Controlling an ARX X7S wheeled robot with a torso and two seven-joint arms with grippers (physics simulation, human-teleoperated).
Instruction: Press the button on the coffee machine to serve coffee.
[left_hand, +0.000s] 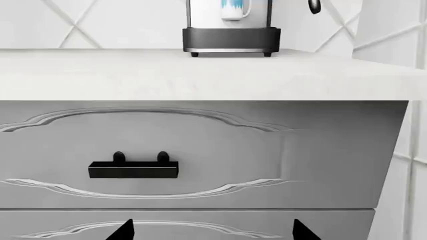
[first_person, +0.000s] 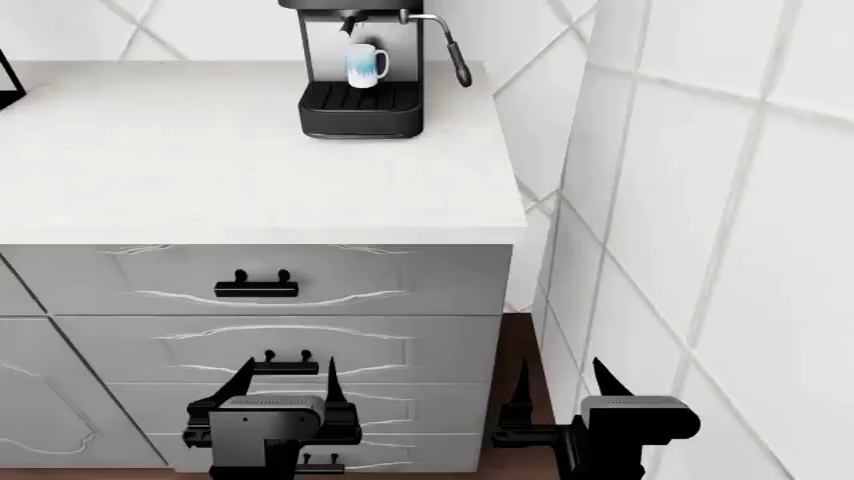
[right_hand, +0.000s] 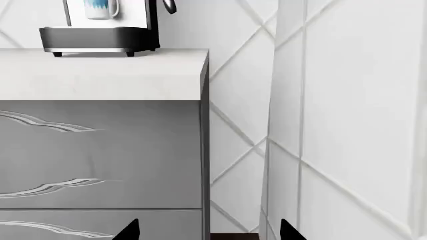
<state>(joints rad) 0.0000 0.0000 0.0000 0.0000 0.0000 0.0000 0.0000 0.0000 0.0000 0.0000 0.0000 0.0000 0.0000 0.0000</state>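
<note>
Both end effectors sit lowest in the head view, down in front of the drawer stack. The left end effector (first_person: 287, 385) has its dark fingers spread apart with nothing between them, near a black handle of a lower drawer. The right end effector (first_person: 561, 385) hangs beside the cabinet's right edge, by the tiled wall (first_person: 707, 200), fingers likewise parted and empty. Above them the white counter (first_person: 200, 160) carries the coffee machine (first_person: 360, 95) at its back right, close to the wall corner. A white mug (first_person: 363, 66) with a blue pattern stands on its drip tray under the spout, and the thin steam wand (first_person: 454, 55) angles off its right side. The machine's upper front is cut off, so no button shows.

From the left wrist, only two black fingertips (left_hand: 123, 230) appear, wide apart, touching nothing. Ahead is the top drawer with its black handle (left_hand: 133, 169), and beyond the counter edge stands the machine's base with the mug.

From the right wrist, two fingertips (right_hand: 130, 231) show, also apart and free, facing the cabinet's right corner and the gap to the wall.
</note>
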